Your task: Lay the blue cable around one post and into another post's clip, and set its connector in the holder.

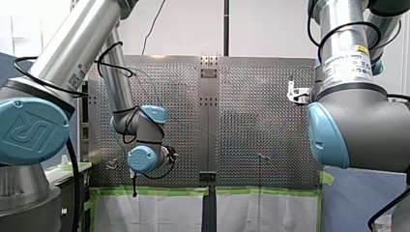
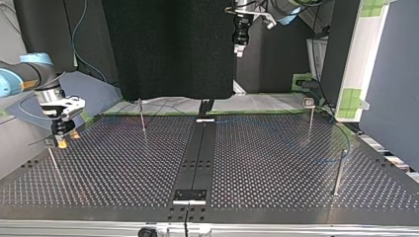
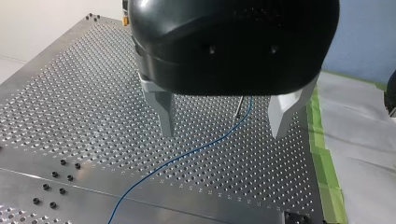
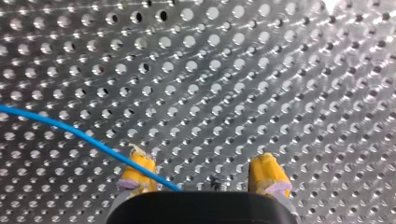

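My left claw (image 3: 223, 134) hangs released above the counter (image 3: 70, 107), its metal fingers (image 3: 164, 114) spread with nothing between them. The blue cable (image 3: 187, 154) lies loose on the counter beneath it, running past a post (image 3: 239, 106). My right claw (image 4: 203, 179) is released too, and the cable crosses in front of one yellow pad (image 4: 130, 176).

left pincer (image 3: 222, 134) spread | blue cable (image 3: 187, 155) on table (image 3: 70, 107) beneath it
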Controlling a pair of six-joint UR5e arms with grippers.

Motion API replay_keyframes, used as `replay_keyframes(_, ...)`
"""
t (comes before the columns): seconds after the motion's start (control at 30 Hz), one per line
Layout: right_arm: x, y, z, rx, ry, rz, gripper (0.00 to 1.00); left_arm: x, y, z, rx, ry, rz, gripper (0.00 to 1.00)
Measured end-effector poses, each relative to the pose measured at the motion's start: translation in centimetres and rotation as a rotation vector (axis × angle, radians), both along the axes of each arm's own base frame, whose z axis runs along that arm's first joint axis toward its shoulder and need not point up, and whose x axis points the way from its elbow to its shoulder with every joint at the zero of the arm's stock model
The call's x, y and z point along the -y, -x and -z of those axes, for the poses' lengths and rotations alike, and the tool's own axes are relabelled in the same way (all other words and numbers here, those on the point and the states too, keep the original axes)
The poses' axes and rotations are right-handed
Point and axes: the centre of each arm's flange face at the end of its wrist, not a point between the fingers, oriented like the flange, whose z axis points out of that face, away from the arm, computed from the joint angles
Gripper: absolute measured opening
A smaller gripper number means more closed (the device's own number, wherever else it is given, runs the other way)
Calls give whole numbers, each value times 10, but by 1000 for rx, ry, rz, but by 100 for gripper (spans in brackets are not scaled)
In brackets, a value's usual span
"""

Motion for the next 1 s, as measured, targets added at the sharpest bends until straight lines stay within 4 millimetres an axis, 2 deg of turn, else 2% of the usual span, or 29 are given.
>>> replay_keyframes(0.33, -7, 0, 5, -51, -43, 0, 100, 0, 0, 0, -1, -1, 0, 99)
replay_keyframes(0.67, -14, -1, -10, -64, -38, 2, 100, -2, 1, 1, -6, -7, -9, 99)
replay_keyframes(1.0, -19, -2, -10, -84, -63, 4, 100, -2, 1, 1, -10, -15, -12, 99)
